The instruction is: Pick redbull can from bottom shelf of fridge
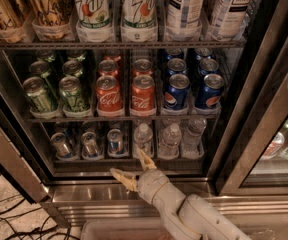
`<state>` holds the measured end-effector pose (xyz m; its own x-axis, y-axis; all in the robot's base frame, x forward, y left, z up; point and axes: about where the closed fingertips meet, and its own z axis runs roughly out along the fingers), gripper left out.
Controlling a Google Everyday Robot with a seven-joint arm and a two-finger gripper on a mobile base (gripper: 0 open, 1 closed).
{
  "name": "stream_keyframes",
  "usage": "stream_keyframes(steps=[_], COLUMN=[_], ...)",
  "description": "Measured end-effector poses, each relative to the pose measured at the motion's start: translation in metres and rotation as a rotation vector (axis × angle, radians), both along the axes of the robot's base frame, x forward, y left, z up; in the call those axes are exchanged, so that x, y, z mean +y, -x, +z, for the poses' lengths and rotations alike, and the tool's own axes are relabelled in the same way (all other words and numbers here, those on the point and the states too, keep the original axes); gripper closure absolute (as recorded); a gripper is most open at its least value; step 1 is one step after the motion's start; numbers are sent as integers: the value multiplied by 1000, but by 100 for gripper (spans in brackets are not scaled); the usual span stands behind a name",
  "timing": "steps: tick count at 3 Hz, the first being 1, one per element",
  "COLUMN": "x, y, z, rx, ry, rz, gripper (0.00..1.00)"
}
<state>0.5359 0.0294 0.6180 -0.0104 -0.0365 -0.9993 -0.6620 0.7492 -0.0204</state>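
Note:
The fridge (134,191) stands open with its dark racks in view. On the bottom shelf (59,160), three rows of slim redbull cans with silver tops stand side by side at the left. My gripper (127,162) hangs just in front of the shelf's front edge, a little right of and below the rightmost redbull can. It is open, with nothing between its fingers. One fingertip (141,154) points up toward a water bottle, the other (115,172) points left.
Three clear water bottles (171,136) fill the right half of the bottom shelf. The rack above carries green cans (39,94), Coca-Cola cans (109,94) and Pepsi cans (176,91). A glass door frame (254,129) stands at right, a steel sill (99,194) below, and cables (4,224) on the floor.

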Motion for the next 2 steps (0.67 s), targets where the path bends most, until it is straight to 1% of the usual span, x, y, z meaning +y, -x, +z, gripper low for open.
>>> stream_keyframes(steps=[1,2], x=[-3,0], y=[-15,-24], z=[5,7], rx=[-5,-5], ry=[8,12], rz=[-1,15], gripper=[28,29])
